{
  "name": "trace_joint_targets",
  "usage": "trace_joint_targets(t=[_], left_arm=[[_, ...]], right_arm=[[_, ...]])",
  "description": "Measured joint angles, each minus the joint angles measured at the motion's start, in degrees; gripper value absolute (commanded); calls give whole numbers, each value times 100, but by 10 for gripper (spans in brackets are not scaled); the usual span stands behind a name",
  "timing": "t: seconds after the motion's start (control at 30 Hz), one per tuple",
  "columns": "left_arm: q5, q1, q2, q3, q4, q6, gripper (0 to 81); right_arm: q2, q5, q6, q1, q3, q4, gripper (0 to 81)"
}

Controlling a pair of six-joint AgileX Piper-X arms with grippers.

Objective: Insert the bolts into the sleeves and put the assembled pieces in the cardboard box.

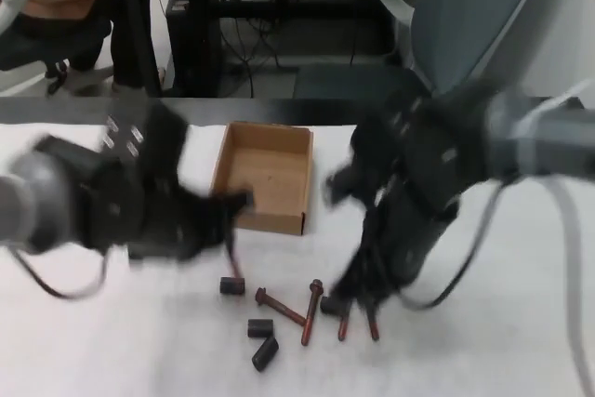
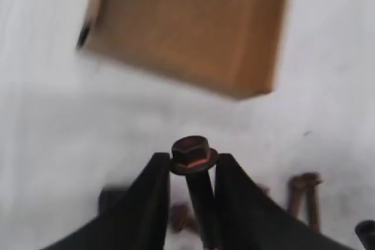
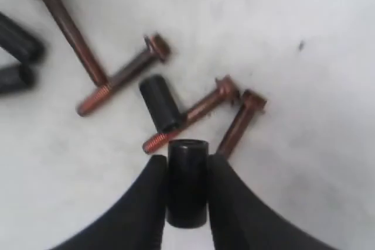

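My left gripper is shut on a copper bolt, hex head up between the fingers, and hangs just in front of the cardboard box. In the high view this gripper is near the box's front left corner. My right gripper is shut on a black sleeve and is held low over the loose parts. Under it lie several bolts and another black sleeve.
More sleeves and bolts lie scattered on the white bench in front of the box. Two sleeves sit off to one side in the right wrist view. An office chair stands behind the bench.
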Motion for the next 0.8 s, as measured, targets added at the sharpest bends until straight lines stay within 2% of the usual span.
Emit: trace_joint_targets(t=[0.17,0.27,0.37,0.53,0.67,0.8], left_arm=[[90,-297,-1406,-18,-800,1384,18],[124,-598,-2003,-26,-1152,1522,18],[-214,-1003,-2419,-26,-1424,1606,18],[-746,-1639,-2689,-26,-1705,1930,18],[-1008,-2053,-2670,-12,-1710,1992,18],[-1295,-2229,-2671,-13,-1710,2063,18]], right_arm=[[-1542,-286,-175,84,517,-1599,6],[-2375,-547,-363,239,1158,-2894,6],[-3041,-679,-374,463,1834,-3859,6],[-3424,-765,-201,814,2756,-5188,6],[-3407,-871,-254,1089,2962,-5914,6],[-3407,-939,-254,1228,2962,-6271,6]])
